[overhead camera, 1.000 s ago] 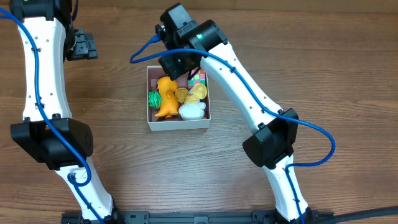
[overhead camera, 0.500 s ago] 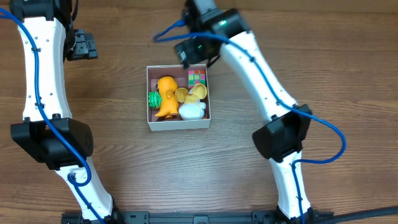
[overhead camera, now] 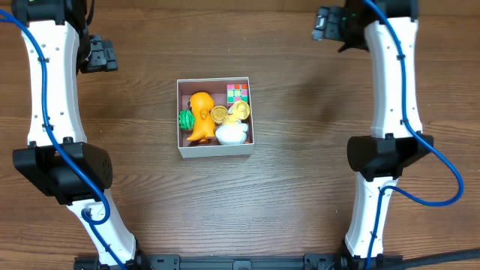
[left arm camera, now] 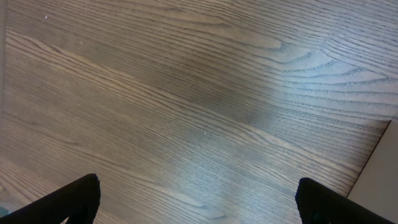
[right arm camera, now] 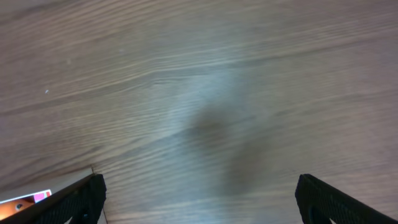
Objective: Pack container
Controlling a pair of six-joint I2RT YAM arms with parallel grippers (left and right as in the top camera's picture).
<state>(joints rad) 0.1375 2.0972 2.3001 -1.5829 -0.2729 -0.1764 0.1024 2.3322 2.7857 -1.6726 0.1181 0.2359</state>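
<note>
The container (overhead camera: pixel 216 149), a shallow white-walled square box, sits at mid-table. Inside lie an orange toy (overhead camera: pixel 199 116), a green toy (overhead camera: pixel 185 118), yellow pieces (overhead camera: pixel 229 112), a white toy (overhead camera: pixel 231 133) and a colourful cube (overhead camera: pixel 237 93) in the back right corner. My left gripper (overhead camera: pixel 105 55) hangs open at the far left, well away from the box. My right gripper (overhead camera: pixel 324 24) is open at the far right, also apart from it. In both wrist views (left arm camera: pixel 199 202) (right arm camera: pixel 199 199) only bare wood shows between the fingers. The cube's corner (right arm camera: pixel 25 200) peeks in at the right wrist view's lower left.
Wooden tabletop (overhead camera: pixel 300 187) lies all around the box. The white left arm (overhead camera: pixel 49 90) runs down the left side and the white right arm (overhead camera: pixel 394 90) down the right. A pale flat edge (left arm camera: pixel 382 174) shows at the left wrist view's right border.
My right arm has swung from over the container's back right corner up to the far right, jaws now wide. The cube, half covered by the gripper before, lies uncovered in the box. The left arm is still.
</note>
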